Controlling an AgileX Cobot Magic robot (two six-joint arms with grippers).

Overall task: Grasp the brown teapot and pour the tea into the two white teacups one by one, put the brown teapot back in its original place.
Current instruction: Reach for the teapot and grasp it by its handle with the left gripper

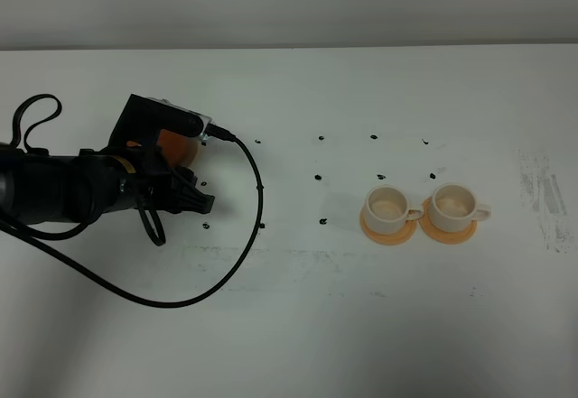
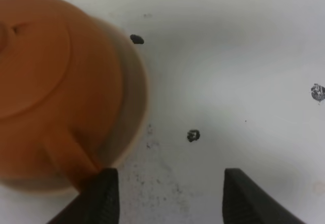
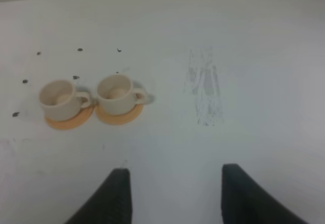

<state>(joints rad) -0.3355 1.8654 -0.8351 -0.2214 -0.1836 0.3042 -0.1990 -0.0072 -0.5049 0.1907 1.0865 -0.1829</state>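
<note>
The brown teapot (image 2: 56, 82) fills one side of the left wrist view, blurred, with a tan rim, seemingly its saucer (image 2: 138, 99), under it. My left gripper (image 2: 167, 198) is open with only table between its fingers. The teapot's handle (image 2: 66, 155) reaches one fingertip (image 2: 101, 191), and I cannot tell whether they touch. From above, the left gripper (image 1: 194, 198) covers most of the teapot (image 1: 179, 148). The two white teacups (image 1: 388, 207) (image 1: 452, 203) stand side by side on orange saucers at the right, also teacups (image 3: 58, 98) (image 3: 117, 93) in the right wrist view. My right gripper (image 3: 175, 193) is open over bare table. No tea shows.
A black cable (image 1: 244, 236) loops from the left arm across the white table (image 1: 298, 326). Small black marks (image 1: 320, 179) dot the table between the teapot and the cups. A grey smear (image 1: 540, 195) lies at the far right.
</note>
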